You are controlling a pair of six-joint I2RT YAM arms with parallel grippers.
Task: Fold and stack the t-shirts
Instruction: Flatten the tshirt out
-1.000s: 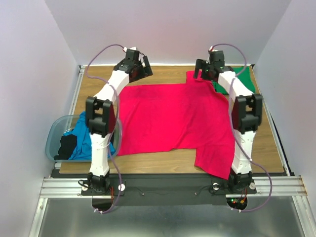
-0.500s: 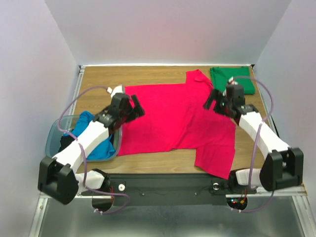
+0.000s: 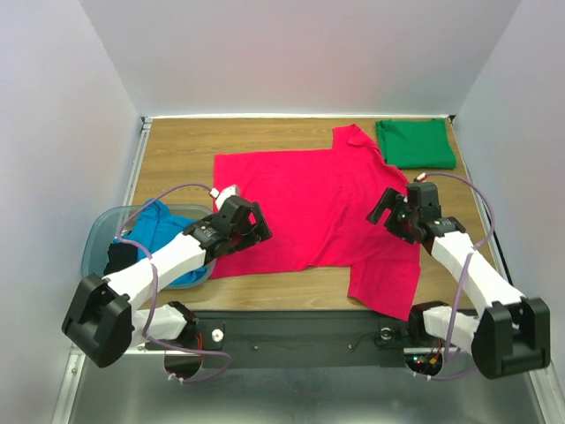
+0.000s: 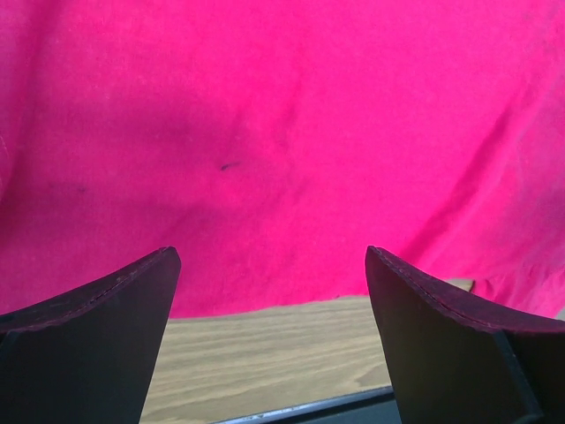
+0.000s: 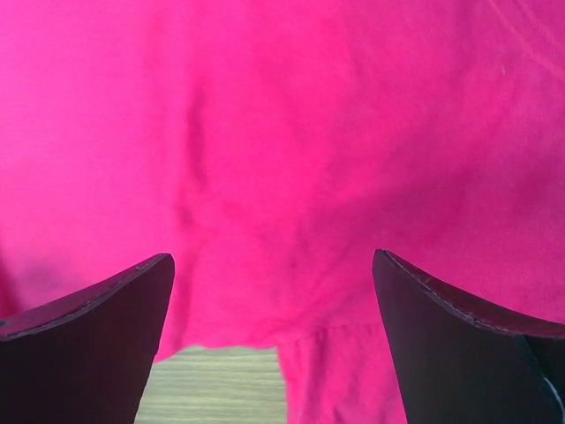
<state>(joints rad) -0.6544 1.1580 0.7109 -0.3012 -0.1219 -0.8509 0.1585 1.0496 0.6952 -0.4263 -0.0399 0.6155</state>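
Crimson-pink t-shirt [image 3: 309, 212]: spread flat mid-table [image 3: 177, 150], lightly wrinkled, sleeve toward near edge.
Green t-shirt [image 3: 415, 143]: folded, far right corner.
Blue t-shirt [image 3: 154, 238]: crumpled in tub [image 3: 93, 252], left.
Left gripper [image 3: 256, 225], right gripper [image 3: 381, 212]: jaws wide, empty, over crimson near hem; touching or not, unclear.

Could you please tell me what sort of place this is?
Likely a robotics lab test cell: plain white walls enclose a wooden table, with a crimson-pink t-shirt spread out and the left arm and right arm reaching over it.

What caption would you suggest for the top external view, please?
Left gripper and right gripper, both open, over the spread crimson-pink t-shirt.
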